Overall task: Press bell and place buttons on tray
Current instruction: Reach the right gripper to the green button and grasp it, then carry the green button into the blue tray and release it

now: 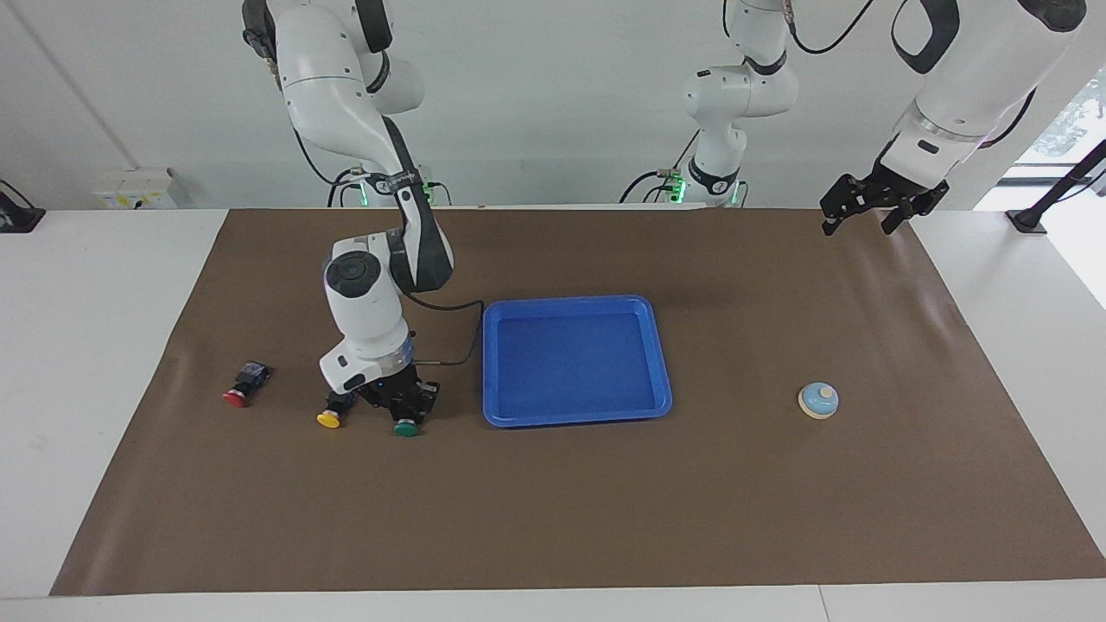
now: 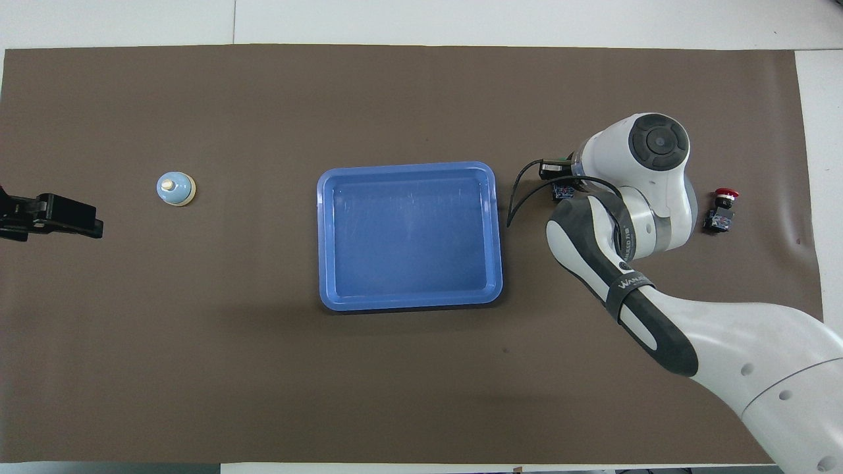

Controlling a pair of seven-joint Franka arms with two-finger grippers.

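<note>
Nearest the robots, the left gripper [image 1: 871,214] is held up over the brown mat [image 1: 553,518] at the left arm's end of the tabletop [image 1: 86,345], its fingers spread open and empty; that arm waits, presumably kept clear for the bell.

Farther out, the blue tray [image 1: 663,363] lies in the middle of the mat with nothing in it, so no button is judged placed yet. Toward the right arm's end, the three buttons are laid on their sides in a row beside the tray. The right gripper [image 1: 403,413] is lowered onto the green button [image 1: 403,427], the one closest to the tray, and its fingers are closed on the black body, leaving the cap free. The low, upright wrist suits a grasp from above before a lift. The yellow button [image 1: 328,419] lies just beside it, the red button [image 1: 235,397] well apart toward the mat's edge.

The bell [image 1: 818,400] stands alone toward the left arm's end, untouched.
</note>
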